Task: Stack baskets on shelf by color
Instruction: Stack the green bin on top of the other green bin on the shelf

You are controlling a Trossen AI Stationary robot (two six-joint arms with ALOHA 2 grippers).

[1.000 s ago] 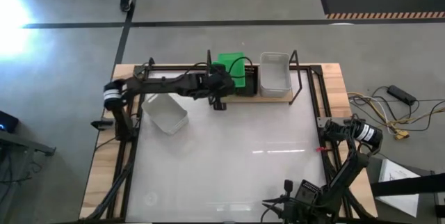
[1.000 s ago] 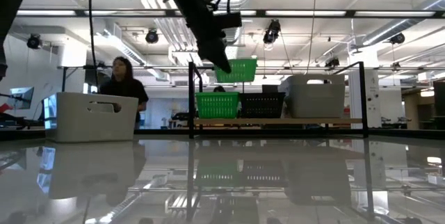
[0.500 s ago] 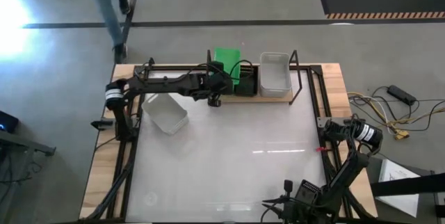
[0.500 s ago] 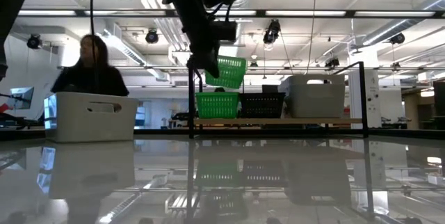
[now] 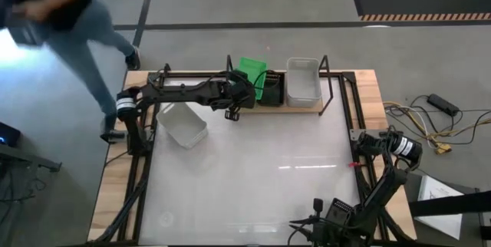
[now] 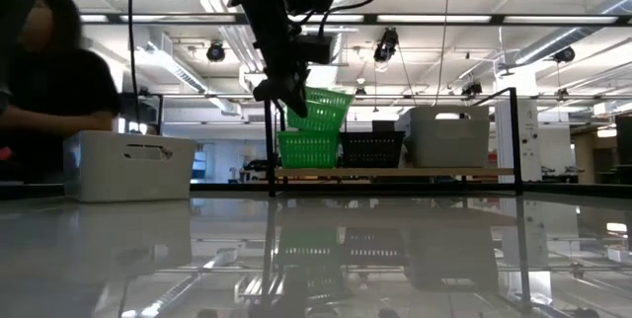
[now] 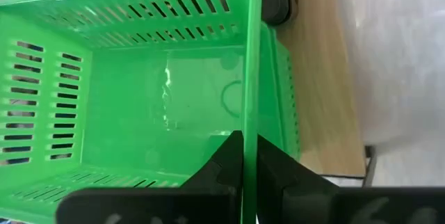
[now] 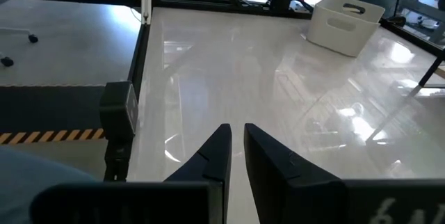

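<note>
A white-grey basket with a handle slot in its end wall sits alone on the left part of the white table, well apart from the shelf; a person leans in beyond the table's left corner. The left gripper is clenched on the side wall of a bright green basket (slotted walls, smooth floor, open side up), holding it tilted over a second green basket that stands at the left end of the shelf. The held basket's lower edge is close above the standing one's rim; whether they touch cannot be told. Just beside the green pair on the plank is a black mesh basket, and next to that a taller white-grey basket. The shelf's black upright post stands close by the gripper. The right gripper, fingers nearly closed on nothing, waits by the table's right edge.
</note>
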